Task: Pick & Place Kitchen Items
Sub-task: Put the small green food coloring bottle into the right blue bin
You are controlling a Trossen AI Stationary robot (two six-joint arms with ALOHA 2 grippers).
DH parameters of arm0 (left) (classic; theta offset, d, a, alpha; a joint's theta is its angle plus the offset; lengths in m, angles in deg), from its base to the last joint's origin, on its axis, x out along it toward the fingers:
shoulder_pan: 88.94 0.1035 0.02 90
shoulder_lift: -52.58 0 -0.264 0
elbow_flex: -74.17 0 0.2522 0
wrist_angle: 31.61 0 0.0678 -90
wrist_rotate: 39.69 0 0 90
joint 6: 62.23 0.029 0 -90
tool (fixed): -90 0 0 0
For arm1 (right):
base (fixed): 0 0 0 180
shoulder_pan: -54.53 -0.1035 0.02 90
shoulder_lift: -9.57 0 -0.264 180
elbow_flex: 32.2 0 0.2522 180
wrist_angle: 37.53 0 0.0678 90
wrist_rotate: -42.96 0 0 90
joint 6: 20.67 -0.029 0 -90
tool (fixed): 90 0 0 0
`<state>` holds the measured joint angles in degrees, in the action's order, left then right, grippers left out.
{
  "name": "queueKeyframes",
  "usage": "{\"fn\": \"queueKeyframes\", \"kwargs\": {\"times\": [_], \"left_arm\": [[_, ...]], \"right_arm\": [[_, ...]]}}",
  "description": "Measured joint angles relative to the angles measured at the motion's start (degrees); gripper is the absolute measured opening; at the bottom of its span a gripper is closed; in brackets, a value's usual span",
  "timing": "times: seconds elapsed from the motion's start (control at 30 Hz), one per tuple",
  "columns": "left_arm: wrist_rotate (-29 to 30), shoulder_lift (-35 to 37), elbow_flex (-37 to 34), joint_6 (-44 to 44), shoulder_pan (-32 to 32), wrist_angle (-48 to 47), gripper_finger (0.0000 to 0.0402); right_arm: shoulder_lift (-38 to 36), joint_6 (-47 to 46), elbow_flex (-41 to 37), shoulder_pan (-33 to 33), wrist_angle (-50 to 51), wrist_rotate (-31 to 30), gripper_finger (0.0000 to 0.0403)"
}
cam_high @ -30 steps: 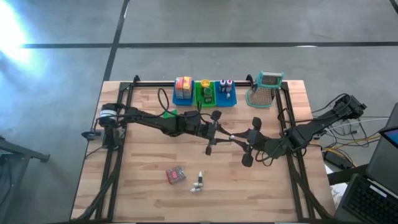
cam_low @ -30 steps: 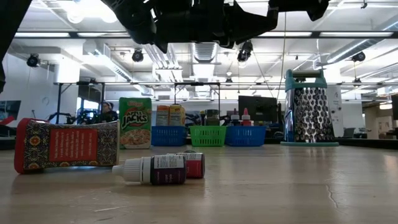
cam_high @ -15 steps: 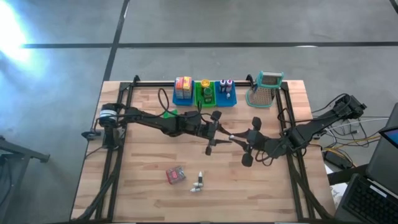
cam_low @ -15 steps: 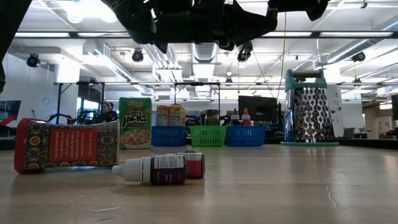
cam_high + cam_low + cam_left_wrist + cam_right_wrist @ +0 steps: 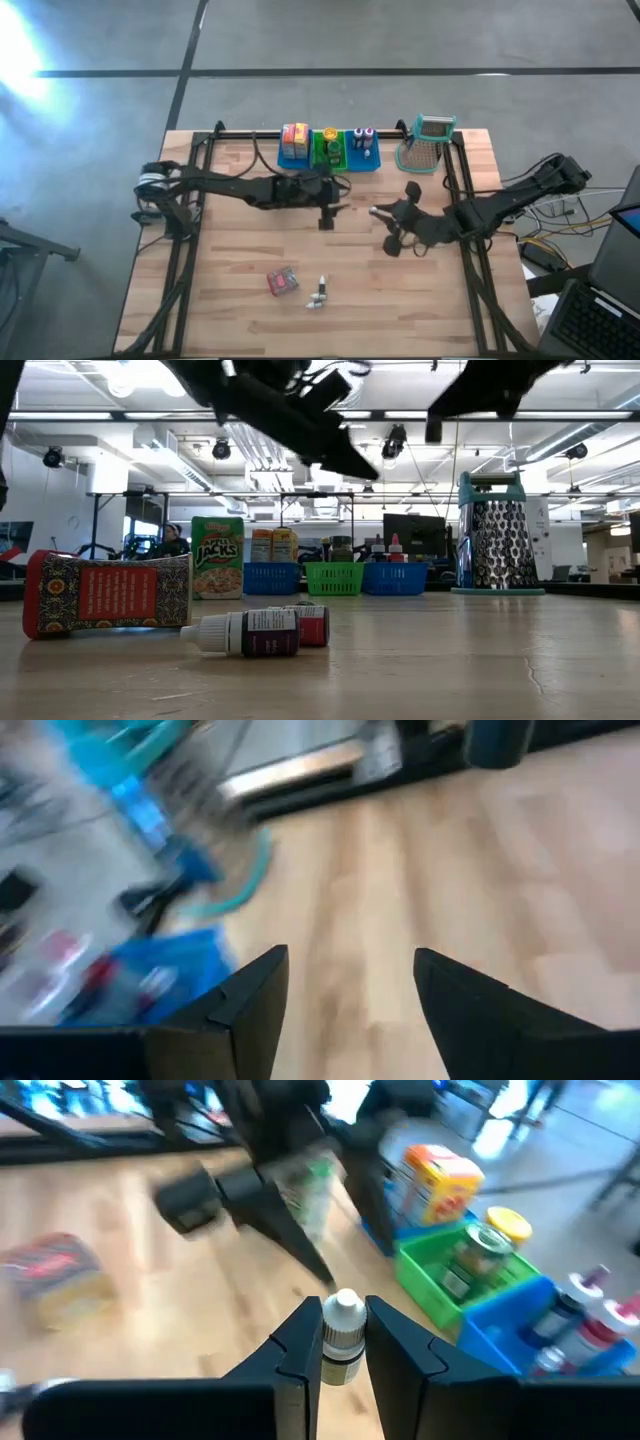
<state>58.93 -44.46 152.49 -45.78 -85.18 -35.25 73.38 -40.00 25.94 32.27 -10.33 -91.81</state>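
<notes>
My right gripper (image 5: 379, 213) hovers over the middle of the table, shut on a small white bottle (image 5: 343, 1336). My left gripper (image 5: 325, 212) is open and holds nothing (image 5: 350, 988); it hangs a little to the bottle's left. A red packet (image 5: 283, 282) and small bottles (image 5: 319, 296) lie flat on the wood near the near edge; the low view shows the packet (image 5: 105, 593) and a purple-labelled bottle (image 5: 250, 632) on their sides. A green box (image 5: 217, 557) stands farther back. Other goods sit in the bins. My right gripper pinches the small white bottle between its two fingers, on the body just below the white cap (image 5: 345, 1308). The cap end sticks out past the fingertips, so the bottle lies along the fingers. They reach in from the table's right, and the bottle is lifted clear.
Along the far edge stand a blue bin (image 5: 294, 152) with a yellow-red box, a green bin (image 5: 329, 152) and a second blue bin (image 5: 364, 152) with bottles. The metal grater (image 5: 427, 142) stands to their right. Bare wood lies around the packet and under both grippers.
The two grippers were close together at the table's middle with the white bottle between them. My left gripper has drawn back toward the table's left and far edge, away from the bottle. My right gripper has shifted slightly toward the far edge, keeping the bottle.
</notes>
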Motion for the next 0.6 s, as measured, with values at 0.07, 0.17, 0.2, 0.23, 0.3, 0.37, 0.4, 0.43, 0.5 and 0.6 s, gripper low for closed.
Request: {"fn": "queueKeyframes", "kwargs": {"times": [0.07, 0.17, 0.2, 0.23, 0.3, 0.37, 0.4, 0.43, 0.5, 0.6], "left_arm": [[1.25, 2.32, -3.17, -1.79, 0.38, 2.62, 0.0215], [1.13, 6.03, -9.32, -3.40, 0.30, 10.17, 0.0205], [1.03, 7.19, -11.39, -3.74, 0.26, 13.06, 0.0203], [0.94, 8.24, -13.42, -4.35, 0.25, 15.49, 0.0200], [1.03, 10.20, -17.30, -6.03, 0.30, 20.63, 0.0197], [1.16, 12.35, -21.07, -7.54, 0.34, 25.44, 0.0195], [1.18, 13.38, -22.83, -8.06, 0.32, 27.76, 0.0195], [1.16, 14.38, -24.44, -8.37, 0.32, 30.14, 0.0195], [1.14, 16.48, -27.74, -8.93, 0.30, 33.85, 0.0195], [1.15, 19.17, -31.35, -9.24, 0.30, 38.21, 0.0195]], "right_arm": [[0.00, -0.11, -1.05, 2.84, -0.20, 0.52, 0.0057], [0.00, 0.02, -2.02, 7.70, -0.82, 2.65, 0.0059], [0.00, 0.29, -2.34, 9.38, -1.27, 3.75, 0.0060], [0.00, 0.79, -2.75, 11.05, -1.99, 5.08, 0.0060], [0.00, 2.02, -3.64, 14.47, -4.19, 8.24, 0.0060], [0.00, 3.36, -4.31, 17.68, -6.11, 10.89, 0.0060], [0.00, 3.74, -4.45, 19.24, -6.62, 11.67, 0.0059], [0.00, 3.88, -4.45, 20.76, -6.76, 11.87, 0.0059], [0.07, 3.92, -4.48, 23.54, -6.88, 11.86, 0.0057], [0.17, 4.53, -4.51, 26.93, -8.72, 13.04, 0.0056]]}}
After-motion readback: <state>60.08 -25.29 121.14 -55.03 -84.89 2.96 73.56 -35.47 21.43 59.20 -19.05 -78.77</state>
